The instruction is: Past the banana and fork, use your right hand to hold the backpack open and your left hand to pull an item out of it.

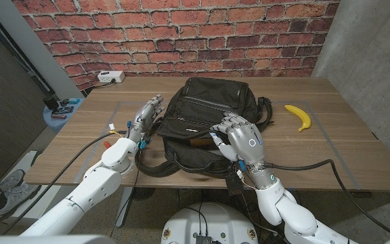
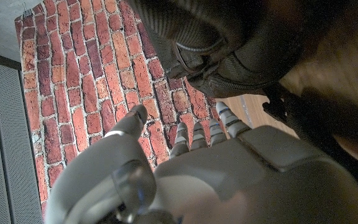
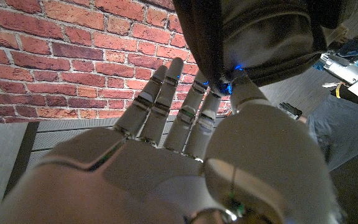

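Observation:
A black backpack [image 1: 205, 108] lies in the middle of the wooden table, its opening toward me, with a brown-orange item [image 1: 198, 142] showing in the gap. My right hand [image 1: 241, 137] rests on the backpack's near right part, fingers curled over the fabric by the opening. In the right wrist view the fingers [image 3: 166, 106] are bent and the thumb touches the backpack's edge [image 3: 253, 43]. My left hand [image 1: 144, 118] is against the backpack's left side, fingers extended and holding nothing. The backpack [image 2: 241, 50] lies close beside the left hand [image 2: 229, 168]. A yellow banana [image 1: 300, 116] lies to the right.
A white power strip [image 1: 110, 76] sits at the table's far left corner. A small yellow-tagged piece [image 1: 112, 127] lies left of my left hand. Black cables [image 1: 317, 166] trail over the table's near edge. A blue stand with clutter [image 1: 59, 112] is off the left side.

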